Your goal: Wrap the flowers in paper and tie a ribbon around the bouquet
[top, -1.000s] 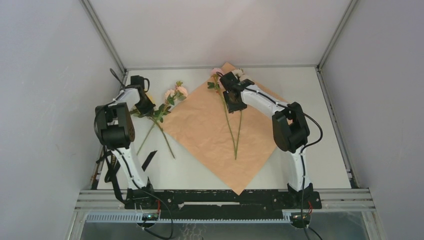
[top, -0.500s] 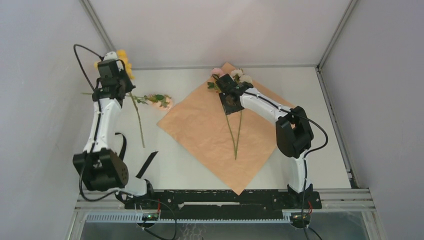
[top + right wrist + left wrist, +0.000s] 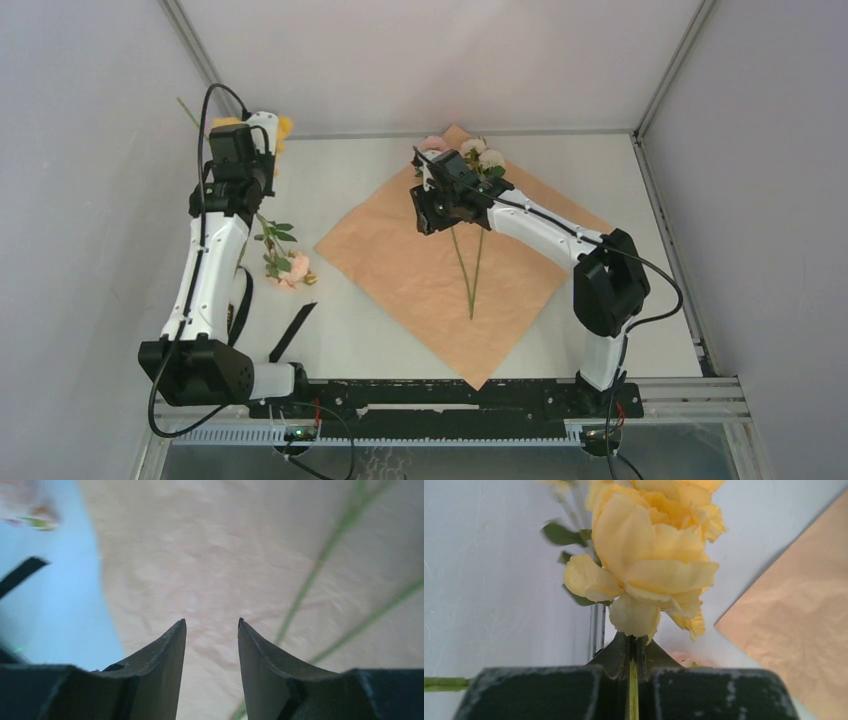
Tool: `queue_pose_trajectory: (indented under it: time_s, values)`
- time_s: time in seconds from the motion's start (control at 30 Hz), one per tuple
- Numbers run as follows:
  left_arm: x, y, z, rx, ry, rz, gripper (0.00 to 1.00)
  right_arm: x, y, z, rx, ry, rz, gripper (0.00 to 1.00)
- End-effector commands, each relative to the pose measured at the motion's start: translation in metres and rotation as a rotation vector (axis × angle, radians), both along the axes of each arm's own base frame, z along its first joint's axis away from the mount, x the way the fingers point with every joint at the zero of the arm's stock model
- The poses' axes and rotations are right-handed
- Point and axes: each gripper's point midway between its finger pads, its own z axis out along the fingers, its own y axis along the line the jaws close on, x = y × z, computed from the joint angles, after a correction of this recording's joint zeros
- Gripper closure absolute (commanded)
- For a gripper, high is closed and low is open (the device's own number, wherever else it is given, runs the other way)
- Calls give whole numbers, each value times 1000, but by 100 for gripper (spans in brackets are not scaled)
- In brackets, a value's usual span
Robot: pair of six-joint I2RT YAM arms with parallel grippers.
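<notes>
Flowers (image 3: 488, 158) are split up right now: two stems lie on the paper (image 3: 400, 260), peach face up, heads at its far corner. Your left gripper (image 3: 633, 647) is clamped on the stem of a yellow flower (image 3: 649, 565), raised in the far-left corner by the wall. Your right gripper (image 3: 211, 625) hangs over the paper beside those stems, jaws parted, nothing between them. A pink flower (image 3: 288, 266) sits under the left arm; lying or dangling, you can't tell. Ribbon (image 3: 290, 330) lies near the left base, partly behind the arm. Since half a second back, the pink flower has come away from the paper's left corner, and the right gripper has risen and moved left off the stems.
</notes>
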Motion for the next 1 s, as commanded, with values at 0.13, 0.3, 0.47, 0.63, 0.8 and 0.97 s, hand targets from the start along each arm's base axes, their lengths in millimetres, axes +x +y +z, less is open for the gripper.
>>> queue_pose_trajectory:
  time_s: [0.13, 0.3, 0.47, 0.63, 0.8, 0.97]
  values:
    - [-17, 72, 118, 541, -208, 283, 100, -23, 59, 70, 358, -73, 191, 49]
    - [-38, 102, 216, 895, -321, 552, 100, -25, 59, 64, 350, -60, 188, 49]
    - [-26, 60, 231, 705, -337, 341, 100, -25, 64, 65, 374, -53, 191, 49]
    - [-14, 7, 186, 380, -268, 65, 100, -32, 69, 75, 417, -56, 238, 49]
    - [-15, -41, 138, 146, -151, -161, 100, -43, 73, 105, 536, -82, 323, 46]
    - [-23, -73, 98, -9, -62, -283, 100, -43, 91, 153, 813, -69, 343, 34]
